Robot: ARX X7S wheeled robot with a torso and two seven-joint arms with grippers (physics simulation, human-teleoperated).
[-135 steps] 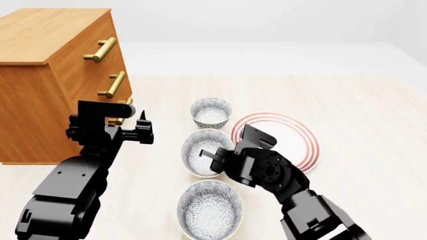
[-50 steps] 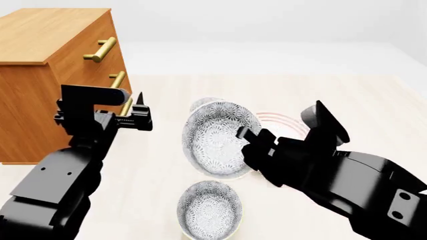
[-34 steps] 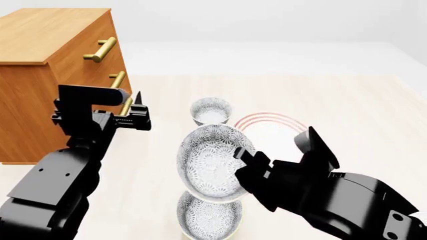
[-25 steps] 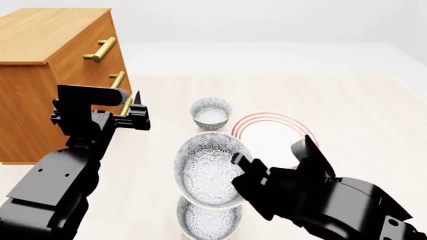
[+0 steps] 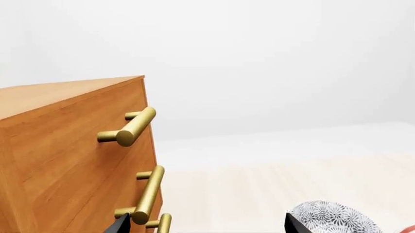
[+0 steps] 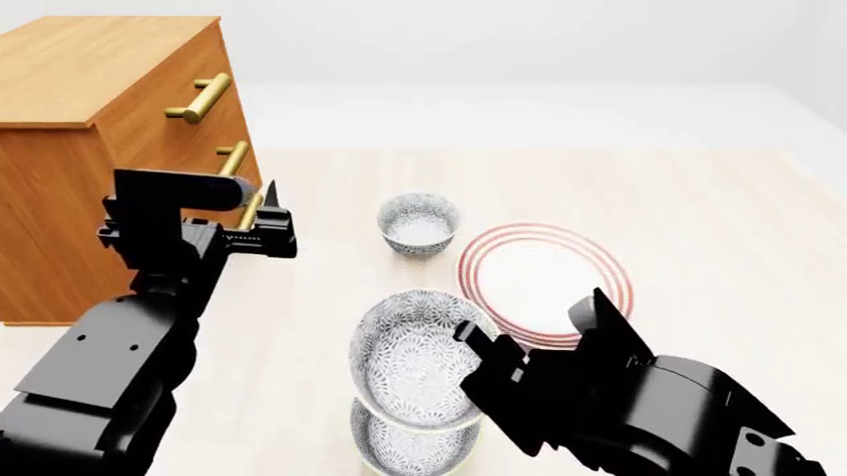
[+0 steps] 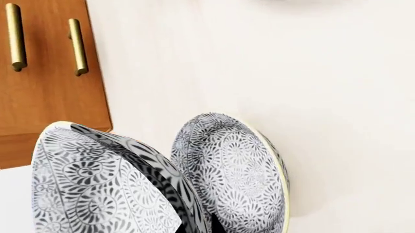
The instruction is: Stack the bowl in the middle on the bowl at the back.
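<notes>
The bowl in the middle [image 6: 413, 359] is off the table, tilted, with my right gripper [image 6: 471, 342] shut on its right rim. It hangs just above and partly over the front speckled bowl [image 6: 395, 448]. The right wrist view shows the held bowl [image 7: 97, 189] close beside the front bowl [image 7: 227, 179], with a dark finger across the held rim at my right gripper [image 7: 201, 225]. The bowl at the back [image 6: 419, 222] stands alone on the table, also visible as the back bowl [image 5: 334, 218] in the left wrist view. My left gripper [image 6: 265, 233] is open and empty, left of the back bowl.
A wooden dresser [image 6: 106, 149] with brass handles stands at the left; the dresser [image 5: 65, 160] lies close to my left gripper [image 5: 206, 225]. A flat white plate with red rings [image 6: 545, 283] lies right of the bowls. Light wooden table [image 6: 715, 198] stretches to the right.
My right gripper has lifted the middle bowl off the table and carried it toward the front, away from the back bowl, uncovering the back bowl and the plate. The left arm has hardly moved.
</notes>
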